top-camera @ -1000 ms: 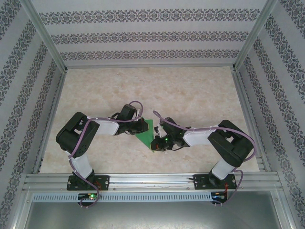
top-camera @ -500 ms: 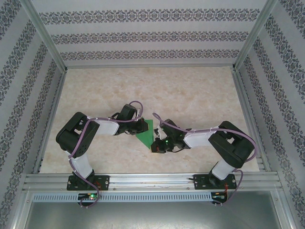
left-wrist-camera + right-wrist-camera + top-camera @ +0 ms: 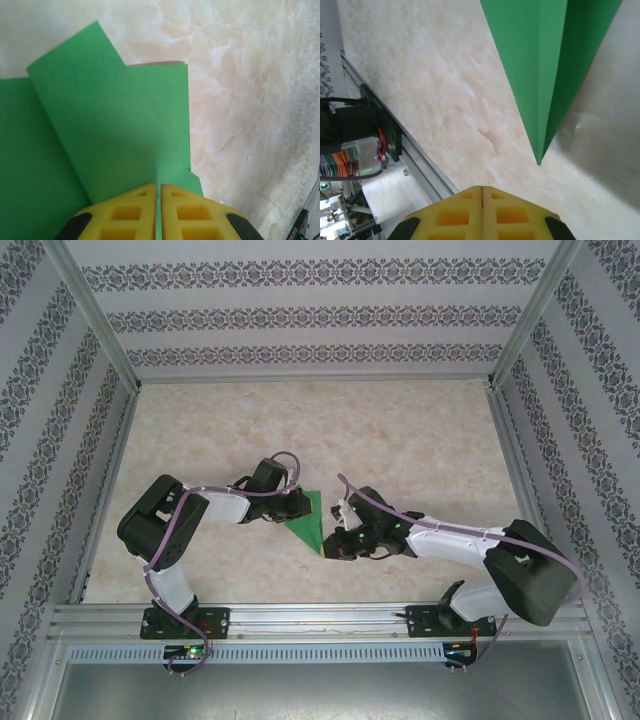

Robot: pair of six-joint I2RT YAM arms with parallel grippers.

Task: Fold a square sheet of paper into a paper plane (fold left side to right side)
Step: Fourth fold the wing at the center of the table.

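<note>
from above, the green paper (image 3: 310, 521) lies on the table (image 3: 400, 430) between the two arms, a narrow wedge with its point toward the near edge. the left wrist view adds what the top view hides. there the left gripper (image 3: 158, 200) has its yellow fingers (image 3: 131, 210) pinched on the paper's edge, a sliver of green between them, and a folded strip runs aslant across the sheet up to them. the right wrist view shows the right gripper (image 3: 482, 197) with fingers pressed together on nothing, near the paper's sharp tip but apart from it. the left arm (image 3: 190, 515) is bent at the elbow and reaches right. the right arm (image 3: 460, 540) stretches low to the left.
</note>
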